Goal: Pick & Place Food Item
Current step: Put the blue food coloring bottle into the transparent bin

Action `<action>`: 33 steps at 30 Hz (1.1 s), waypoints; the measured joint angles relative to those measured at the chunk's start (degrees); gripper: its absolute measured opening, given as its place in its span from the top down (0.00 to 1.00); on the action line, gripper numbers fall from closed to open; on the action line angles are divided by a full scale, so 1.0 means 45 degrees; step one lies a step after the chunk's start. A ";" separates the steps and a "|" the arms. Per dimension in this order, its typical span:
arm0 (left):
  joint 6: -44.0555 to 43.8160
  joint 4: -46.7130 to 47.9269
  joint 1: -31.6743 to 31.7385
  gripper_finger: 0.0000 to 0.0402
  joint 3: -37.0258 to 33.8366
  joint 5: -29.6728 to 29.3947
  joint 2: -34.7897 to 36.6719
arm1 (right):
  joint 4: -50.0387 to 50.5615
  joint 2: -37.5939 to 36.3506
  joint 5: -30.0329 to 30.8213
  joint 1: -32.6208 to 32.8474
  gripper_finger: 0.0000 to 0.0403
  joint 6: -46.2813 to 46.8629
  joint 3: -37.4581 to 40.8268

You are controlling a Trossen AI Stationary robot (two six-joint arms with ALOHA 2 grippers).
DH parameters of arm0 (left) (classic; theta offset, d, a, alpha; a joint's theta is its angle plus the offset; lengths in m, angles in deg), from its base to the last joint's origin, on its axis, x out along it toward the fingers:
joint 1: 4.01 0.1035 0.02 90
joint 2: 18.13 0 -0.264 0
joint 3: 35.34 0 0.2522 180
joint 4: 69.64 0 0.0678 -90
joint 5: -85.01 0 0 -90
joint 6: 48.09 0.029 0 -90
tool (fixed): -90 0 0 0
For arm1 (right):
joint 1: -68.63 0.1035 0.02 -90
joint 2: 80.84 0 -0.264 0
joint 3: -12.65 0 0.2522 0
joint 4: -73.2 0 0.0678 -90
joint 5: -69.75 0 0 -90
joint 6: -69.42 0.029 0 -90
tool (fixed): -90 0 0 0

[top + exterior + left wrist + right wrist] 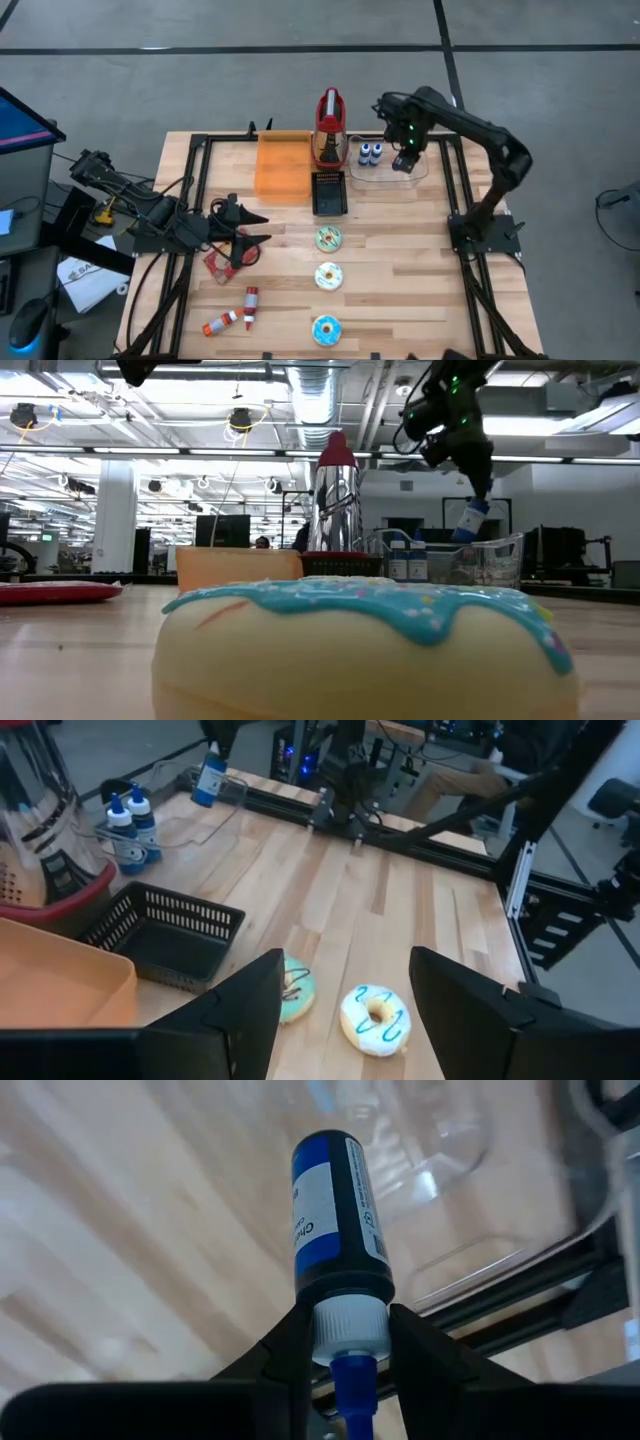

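Both arms raised: right tool (345, 1342) grips blue bottle (335, 1215); left tool (345, 1010) open.

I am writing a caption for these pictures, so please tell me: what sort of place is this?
Probably a robotics lab or open workshop hall. The wooden table with a black metal frame stands on a grey concrete floor. The low view shows exposed silver ceiling ducts above rows of workstations. Toy frosted doughnuts serve as practice props.
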 joint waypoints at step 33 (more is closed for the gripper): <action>-0.0413 -0.0751 -0.0049 0.47 0.0000 -0.0089 -0.1132 | -0.0004 0.3103 -0.1244 -0.2690 0.76 0.4133 -0.1422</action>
